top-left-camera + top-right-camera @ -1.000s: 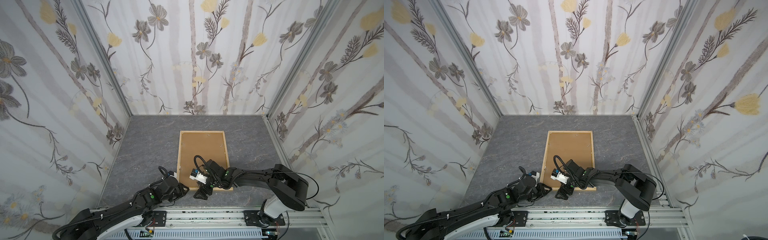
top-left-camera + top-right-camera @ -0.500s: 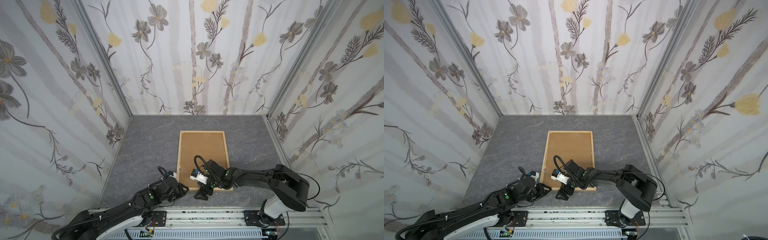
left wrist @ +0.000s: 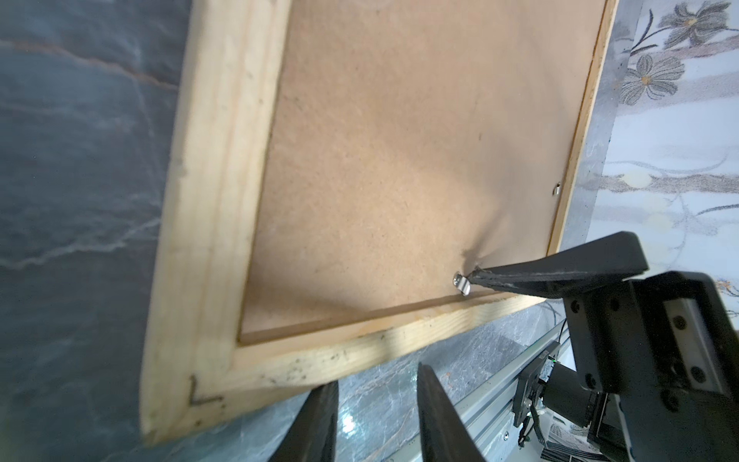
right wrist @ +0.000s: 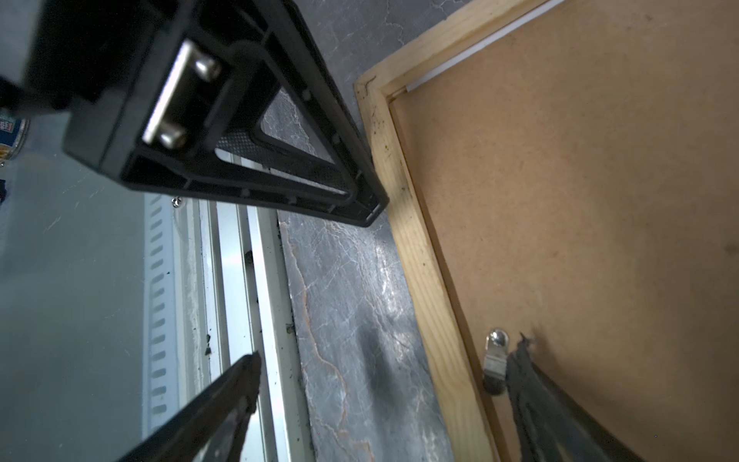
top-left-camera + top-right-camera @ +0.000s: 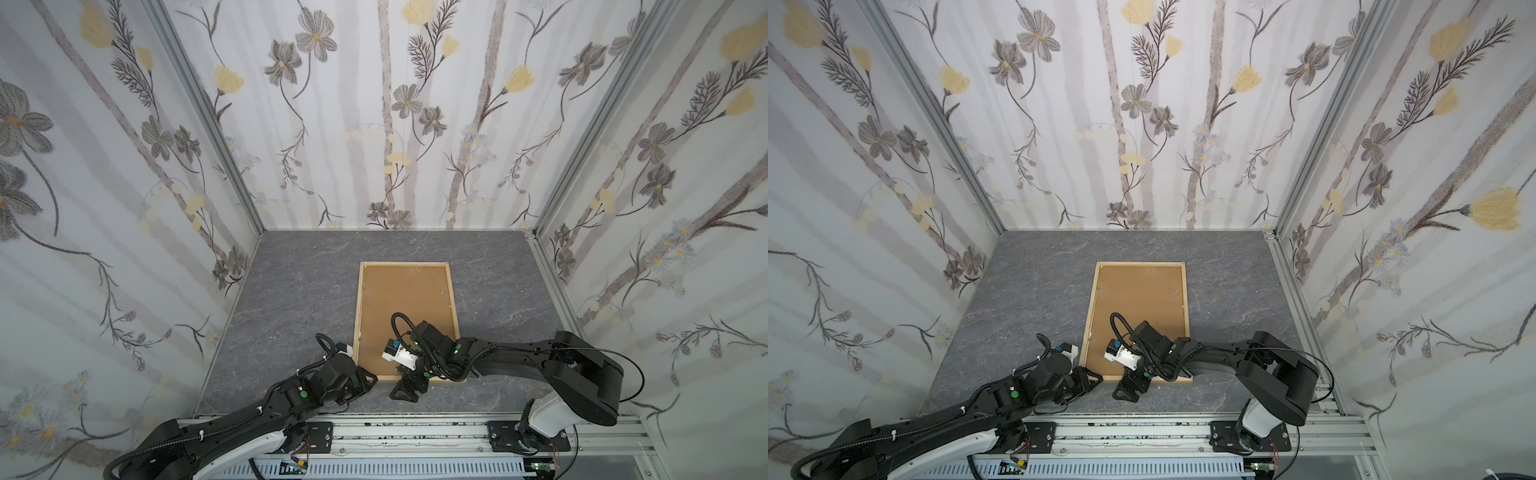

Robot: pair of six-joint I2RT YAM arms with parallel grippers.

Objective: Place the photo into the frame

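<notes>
Photo (image 4: 460,56): only a thin white sliver shows at backing panel (image 4: 580,180) edge, rest covered. Frame (image 5: 405,263) near strip partly behind right gripper (image 5: 405,380) in both top views. Left arm (image 5: 208,440) cut off below.

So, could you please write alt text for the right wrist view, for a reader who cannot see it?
The right fingers stand wide open, one tip against a small metal tab on the brown backing panel inside the pale wooden frame; the other hangs over the metal rail. A left finger sits beside the frame's outer edge.
</notes>
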